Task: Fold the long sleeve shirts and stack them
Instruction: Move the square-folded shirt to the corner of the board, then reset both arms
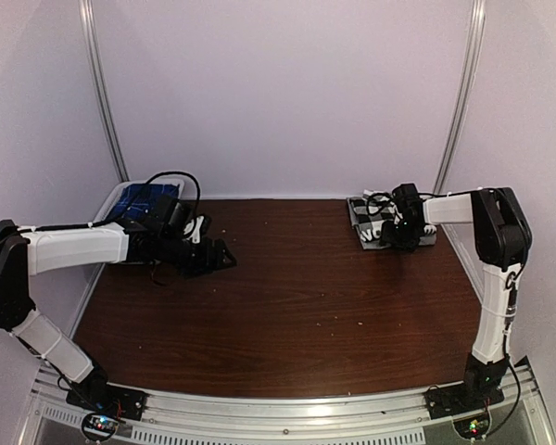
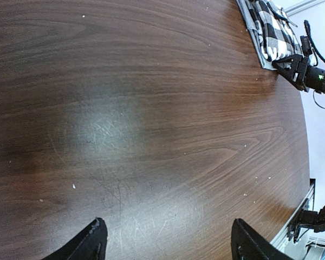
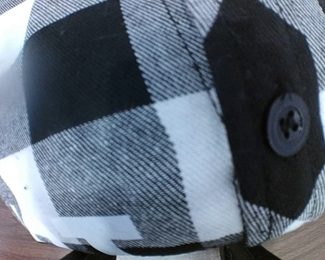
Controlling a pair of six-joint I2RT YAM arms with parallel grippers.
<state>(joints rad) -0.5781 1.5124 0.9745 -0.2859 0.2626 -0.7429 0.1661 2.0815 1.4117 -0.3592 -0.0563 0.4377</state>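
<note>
The black-and-white checked shirt [image 1: 382,222] lies folded at the table's back right, on top of the grey shirt [image 2: 251,27], of which only an edge shows. The left wrist view catches the checked shirt [image 2: 272,27] from afar. My right gripper [image 1: 398,236] is pressed against the stack's near edge. The checked cloth [image 3: 151,135] and a black button [image 3: 288,124] fill its wrist view. Only the finger [image 3: 241,254] stubs show beneath the bulging cloth. My left gripper [image 1: 221,258] hovers open over bare wood at the left, with nothing between its fingertips [image 2: 92,241].
A white bin [image 1: 120,197] holding something blue [image 1: 150,197] stands at the back left corner, just behind my left arm. The brown wooden table [image 1: 296,297] carries scattered pale crumbs. White walls and metal poles close in the back and sides.
</note>
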